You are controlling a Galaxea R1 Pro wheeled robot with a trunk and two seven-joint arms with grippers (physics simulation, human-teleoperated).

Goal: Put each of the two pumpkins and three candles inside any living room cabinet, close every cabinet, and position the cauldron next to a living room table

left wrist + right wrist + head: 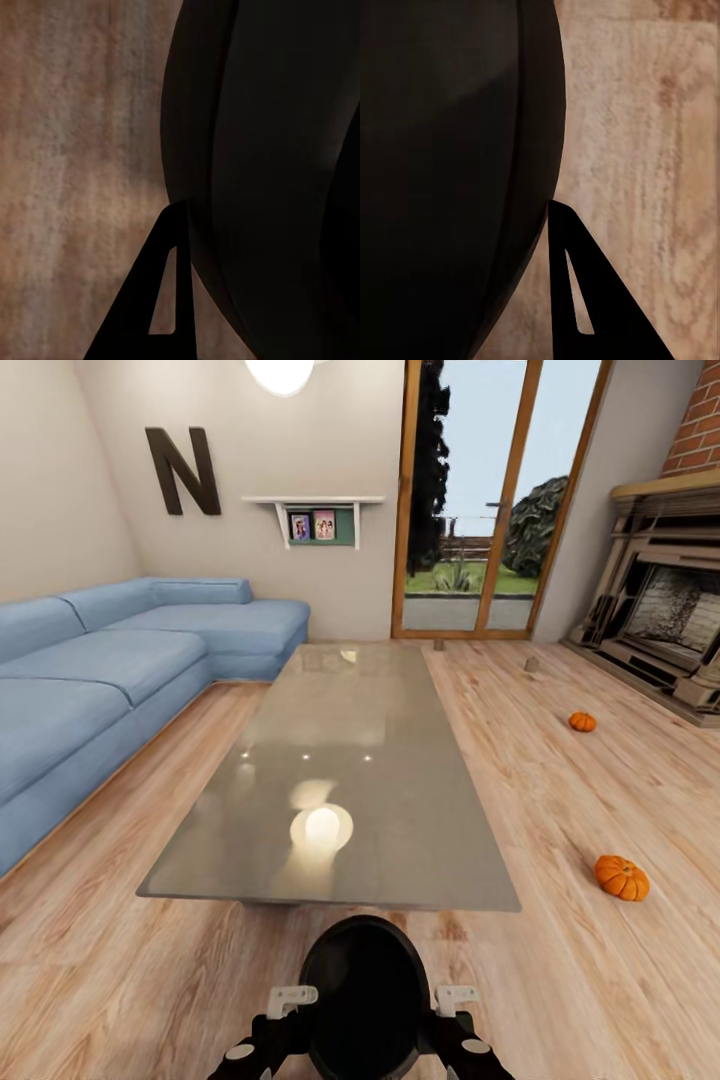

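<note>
From the head view, the black cauldron (363, 995) sits pinched between the left gripper (290, 1000) and right gripper (455, 1000), just short of the glass table (340, 760), apparently carried there to be set beside it. Two pumpkins (621, 877) lie on the floor near the fireplace (665, 625), with two small candles (532, 663) farther back. In the left wrist view, one finger (154, 300) presses the cauldron's wall (255, 172). In the right wrist view, a finger (585, 300) does likewise; both grippers hold it from outside.

Head cam is looking forward-down over the table (330, 760). Both wrist cams are sitting tight against the cauldron (365, 1000), sharing it and the floor (560, 980).
</note>
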